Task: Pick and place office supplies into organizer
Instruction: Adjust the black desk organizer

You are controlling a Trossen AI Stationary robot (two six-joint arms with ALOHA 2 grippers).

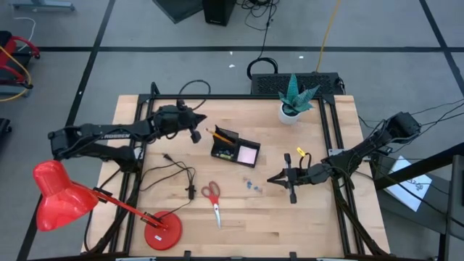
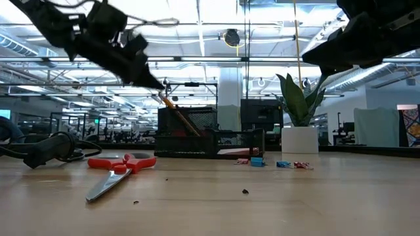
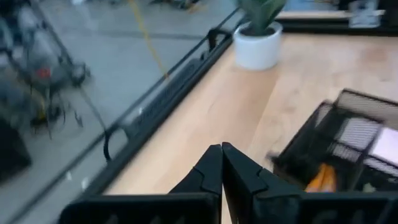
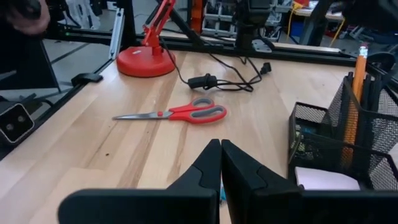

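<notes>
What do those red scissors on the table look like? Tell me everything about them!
The scissors have red handles with grey inside the finger loops and shiny metal blades. In the high view and the right wrist view the blades look closed together. They lie flat on the wooden table, handles toward the middle of the table and tips pointing toward its front edge. Nothing touches them: they sit apart from the black cable, the red lamp base and the black mesh organizer. Neither gripper is near them.

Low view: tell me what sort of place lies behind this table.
Probably a large open-plan lab or industrial workspace: exposed ceiling trusses with strip lights, rows of distant workstations, and a white structural column behind the wooden table.
</notes>
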